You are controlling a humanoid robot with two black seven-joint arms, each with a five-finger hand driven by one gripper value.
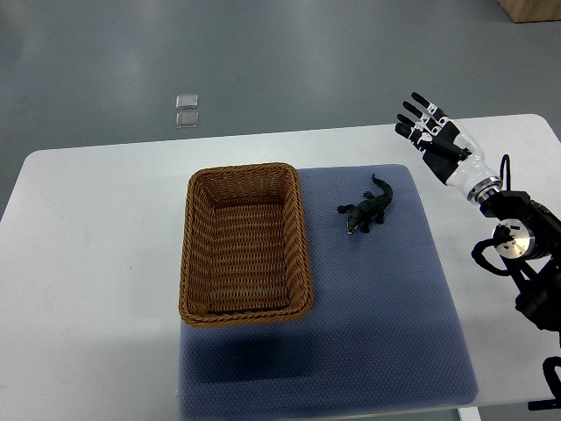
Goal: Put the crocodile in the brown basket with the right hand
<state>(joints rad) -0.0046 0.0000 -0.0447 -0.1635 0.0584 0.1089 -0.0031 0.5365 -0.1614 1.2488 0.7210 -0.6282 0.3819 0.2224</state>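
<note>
From above, the crocodile [368,209] lies on a blue mat [386,298] on the bench [88,289], just right of the brown basket [245,244]. The right hand [431,132] hovers up and right of it, fingers spread, holding nothing.

The crocodile [368,207] lies on the mat [386,298] just right of the basket [245,311], with the right hand [436,140] farther right.

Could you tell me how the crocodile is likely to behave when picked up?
The crocodile looks like a small moulded toy, so probably light and fairly stiff. Lying flat on splayed legs on the textured mat, it should not roll. Its thin tail could slip a grasp.
</note>
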